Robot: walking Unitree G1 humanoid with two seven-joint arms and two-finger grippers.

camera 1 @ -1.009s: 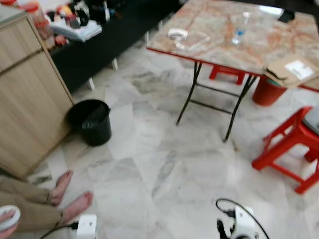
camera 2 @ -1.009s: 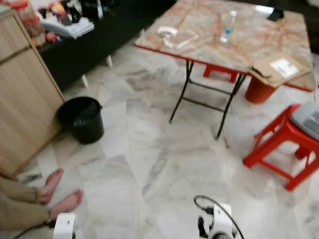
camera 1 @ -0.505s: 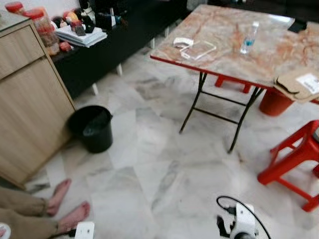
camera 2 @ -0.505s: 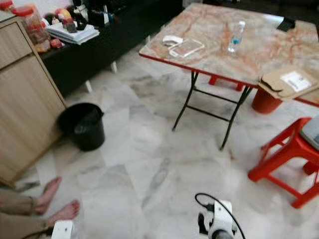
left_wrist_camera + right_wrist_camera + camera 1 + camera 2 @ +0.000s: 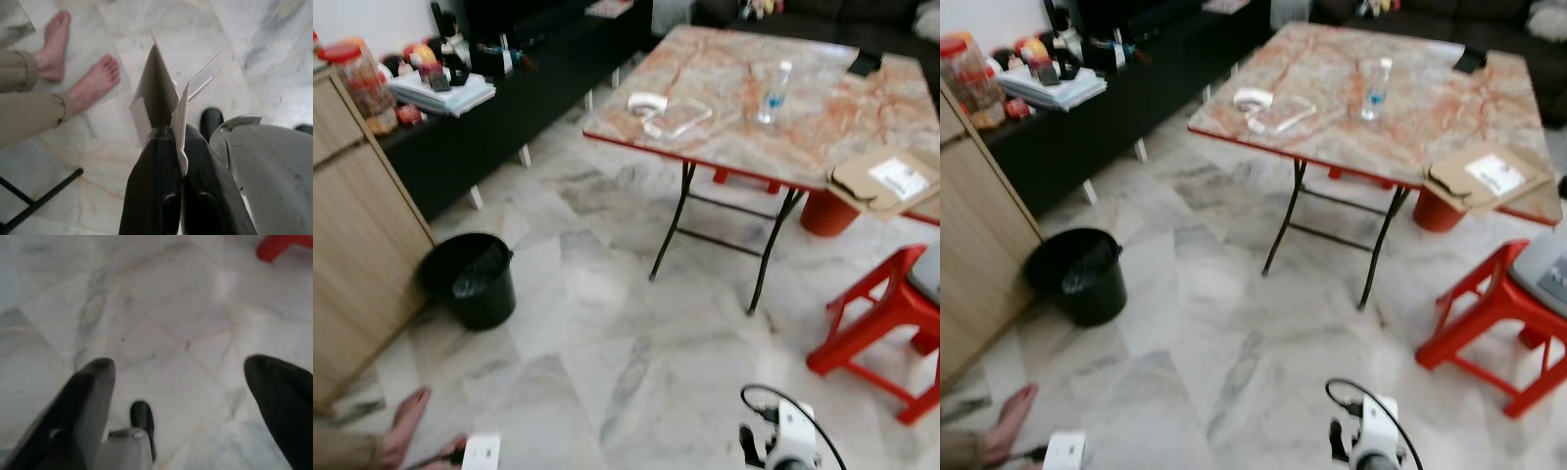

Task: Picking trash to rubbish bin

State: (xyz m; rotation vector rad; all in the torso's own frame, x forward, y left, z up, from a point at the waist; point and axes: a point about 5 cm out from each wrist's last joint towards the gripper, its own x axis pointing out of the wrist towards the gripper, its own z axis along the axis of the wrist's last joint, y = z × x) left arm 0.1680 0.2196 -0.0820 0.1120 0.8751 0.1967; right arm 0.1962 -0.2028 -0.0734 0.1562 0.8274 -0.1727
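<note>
While the robot stands on the pale marbled floor (image 5: 607, 323), its left gripper (image 5: 178, 147) has both black fingers pressed together on a folded piece of white card-like trash (image 5: 159, 93), which juts out beyond the fingertips above the tiles. The right gripper (image 5: 178, 382) hangs with its two fingers spread wide apart and nothing between them.

In the head views, the round black plastic rubbish bin (image 5: 470, 282) stands at about ten o'clock, just beside the light wooden cabinet (image 5: 352, 225); it appears lined with a dark bag. A folding table with a reddish marble-patterned top (image 5: 803, 137) stands at one o'clock and carries a clear plastic water bottle (image 5: 771, 93), a flat transparent container (image 5: 677, 117) and a brown cardboard packet (image 5: 886, 181). A red plastic stool (image 5: 886, 313) sits at three o'clock. A seated person's bare feet (image 5: 73, 68) rest on the floor at about eight o'clock, near the left gripper.

Step in hand, as judged: carrying grasped trash to the bin. The next move calls for closing on the bin at ten o'clock, clear of the feet, and bringing the left gripper over its open mouth before the fingers part.
</note>
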